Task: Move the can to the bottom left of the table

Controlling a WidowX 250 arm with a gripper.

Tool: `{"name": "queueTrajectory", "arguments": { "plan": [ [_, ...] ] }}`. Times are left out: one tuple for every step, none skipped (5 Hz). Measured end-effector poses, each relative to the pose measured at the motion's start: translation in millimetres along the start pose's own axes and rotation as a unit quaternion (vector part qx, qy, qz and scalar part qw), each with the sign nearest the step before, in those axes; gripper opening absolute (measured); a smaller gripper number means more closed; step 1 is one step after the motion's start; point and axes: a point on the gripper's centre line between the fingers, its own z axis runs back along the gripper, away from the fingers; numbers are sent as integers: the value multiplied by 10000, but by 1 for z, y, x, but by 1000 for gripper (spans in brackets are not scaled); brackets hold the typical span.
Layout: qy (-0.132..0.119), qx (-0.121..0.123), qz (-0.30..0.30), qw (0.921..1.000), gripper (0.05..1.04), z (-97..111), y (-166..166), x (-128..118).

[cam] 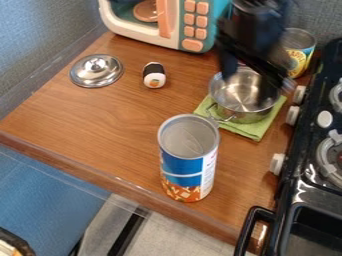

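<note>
we judge the table (100, 117) awaits the grasping step: our gripper (257, 80) hangs far right, jaws apart. the tall can (182, 165) stands upright near the near edge; next, we should straddle it, clamp, then carry it left.

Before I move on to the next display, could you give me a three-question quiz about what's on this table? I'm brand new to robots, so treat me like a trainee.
1. True or false: the metal pot sits on the green cloth.

2. Multiple choice: what is nearest to the silver lid?
A) the stove
B) the black-and-white toy
C) the toy microwave

3. Short answer: which stands nearer the camera, the tall can or the short can?

Key: 1. True. 2. B. 3. The tall can.
</note>
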Motion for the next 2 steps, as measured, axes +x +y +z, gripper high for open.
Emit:
{"name": "queueTrajectory", "arguments": {
  "plan": [
    [-87, 207, -274, 9994, 1001, -2, -26, -12],
    [-75, 231, -503, 9984, 1001, -2, -48, -24]
  ]
}}
